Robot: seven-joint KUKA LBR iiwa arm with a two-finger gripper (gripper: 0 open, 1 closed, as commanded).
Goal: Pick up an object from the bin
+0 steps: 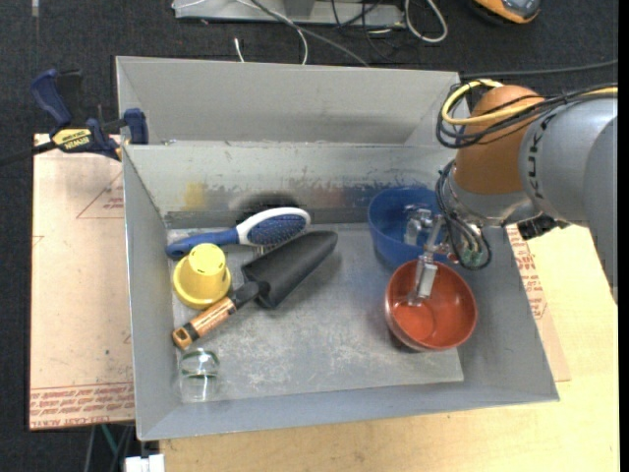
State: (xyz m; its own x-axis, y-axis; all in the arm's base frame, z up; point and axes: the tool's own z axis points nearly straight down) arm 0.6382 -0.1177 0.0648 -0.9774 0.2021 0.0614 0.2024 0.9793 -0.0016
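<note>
**A:** Where is the pincer (424,291)?

**B:** Low on the right side of the bin (324,347), with its tip inside the red bowl (447,324), close to the bowl's rear-left wall. I cannot tell from this angle whether it is wide or narrow, nor whether it grips the rim.

**A:** So which step is this?

**B:** I judge it to be the reach or the grasp itself. The red bowl sits flat on the bin floor, so nothing is lifted yet.

**A:** What lies around it?

**B:** A blue bowl (391,232) is just behind the red one, close enough that the two may touch. Well apart, on the left, lies a blue-and-white hairbrush (267,230). In front of that is a dark tapered tool (295,264) with a copper-coloured handle. A yellow cup (202,275) is beside the tool, and a clear glass piece (198,365) lies near the front-left corner.

**A:** And what does the next move call for?

**B:** Probably a firm close across the red bowl's wall, then a straight rise. The bowl could tip or slip if it is caught only by its thin rim. The blue bowl is close enough to be nudged on the way up.
</note>
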